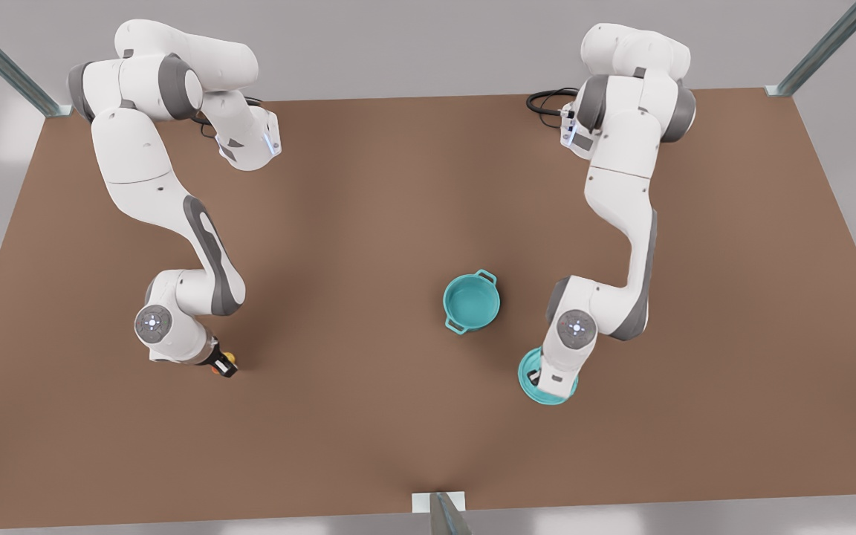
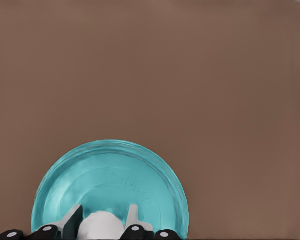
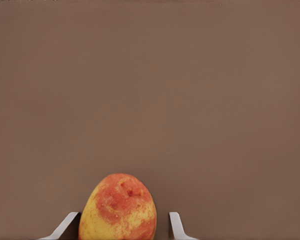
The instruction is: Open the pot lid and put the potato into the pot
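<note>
Showing teal inside, the uncovered pot [image 1: 472,301] stands upright.

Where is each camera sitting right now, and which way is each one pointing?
Front view: high over the table, looking down on both arms, with the uncovered pot between them.
Left wrist view: on the arm at the front view's right, looking past the left gripper at the pot lid; jaws grip its white knob.
Right wrist view: on the arm at the front view's left, looking past the right gripper at the potato; jaws open around it.
Shared: the front view also shows the lid and the potato.
</note>
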Action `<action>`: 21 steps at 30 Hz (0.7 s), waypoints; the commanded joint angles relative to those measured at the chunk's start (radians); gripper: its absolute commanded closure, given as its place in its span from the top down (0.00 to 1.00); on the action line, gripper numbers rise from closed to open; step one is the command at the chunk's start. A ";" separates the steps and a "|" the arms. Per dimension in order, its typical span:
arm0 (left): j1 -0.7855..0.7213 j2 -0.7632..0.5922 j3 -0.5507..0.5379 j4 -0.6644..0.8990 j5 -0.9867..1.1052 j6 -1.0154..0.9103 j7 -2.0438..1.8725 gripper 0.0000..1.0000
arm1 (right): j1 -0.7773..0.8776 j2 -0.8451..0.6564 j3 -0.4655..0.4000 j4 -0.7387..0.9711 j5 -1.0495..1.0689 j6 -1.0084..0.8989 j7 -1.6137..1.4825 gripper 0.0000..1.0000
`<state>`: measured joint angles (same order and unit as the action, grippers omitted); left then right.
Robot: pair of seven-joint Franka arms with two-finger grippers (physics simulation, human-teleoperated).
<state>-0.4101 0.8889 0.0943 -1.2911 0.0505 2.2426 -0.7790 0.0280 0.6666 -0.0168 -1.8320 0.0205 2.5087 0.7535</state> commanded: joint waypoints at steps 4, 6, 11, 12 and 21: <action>0.004 -0.067 0.002 0.030 0.000 -0.262 0.277 1.00 | 0.000 -0.002 0.000 0.000 0.004 0.007 0.009 0.62; 0.017 -0.070 0.002 0.058 -0.003 -0.290 0.325 1.00 | 0.000 -0.002 0.000 0.000 0.006 0.006 0.009 0.60; 0.252 -0.723 -0.007 -0.336 -0.143 -0.468 0.837 1.00 | 0.001 -0.008 0.000 -0.001 0.006 -0.001 0.009 0.56; 0.251 -0.674 -0.019 -0.263 -0.112 -0.506 0.843 1.00 | 0.001 -0.016 0.000 -0.001 0.004 -0.002 0.023 0.56; 0.240 -0.605 -0.014 -0.175 -0.112 -0.506 0.833 1.00 | 0.013 -0.122 0.026 -0.010 0.004 -0.102 0.161 0.54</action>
<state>-0.1701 0.2843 0.0795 -1.4660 -0.0636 1.7588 -0.2785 0.0394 0.5545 0.0071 -1.8424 0.0300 2.4639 0.7826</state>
